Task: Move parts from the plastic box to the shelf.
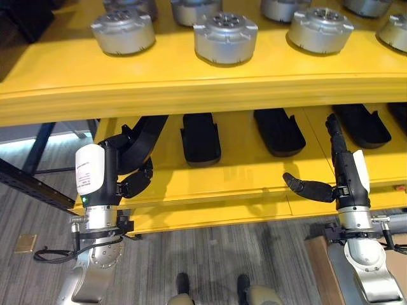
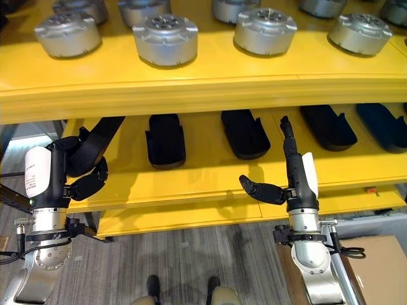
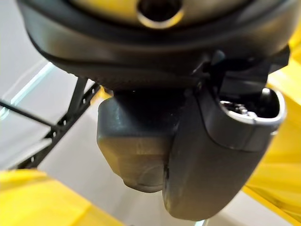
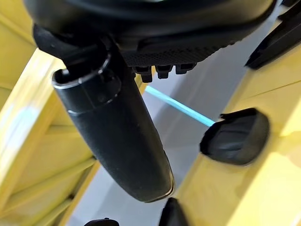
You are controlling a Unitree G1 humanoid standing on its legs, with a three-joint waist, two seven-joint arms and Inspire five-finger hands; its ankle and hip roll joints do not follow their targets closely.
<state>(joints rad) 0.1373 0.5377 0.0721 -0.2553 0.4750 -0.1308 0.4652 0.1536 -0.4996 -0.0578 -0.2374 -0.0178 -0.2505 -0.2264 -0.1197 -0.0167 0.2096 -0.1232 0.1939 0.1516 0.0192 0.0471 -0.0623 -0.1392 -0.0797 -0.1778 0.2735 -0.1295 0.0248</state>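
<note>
The left hand (image 1: 130, 166) gripped a black part (image 1: 145, 136) at 9 o'clock; it needed sliding level onto the shelf (image 1: 241, 168) while the right hand (image 1: 331, 184) hung open

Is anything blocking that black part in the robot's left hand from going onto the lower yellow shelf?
Nothing visible does. The left hand holds the black part at the lower shelf's left end, where the surface looks bare. The other black parts lie further right.
</note>
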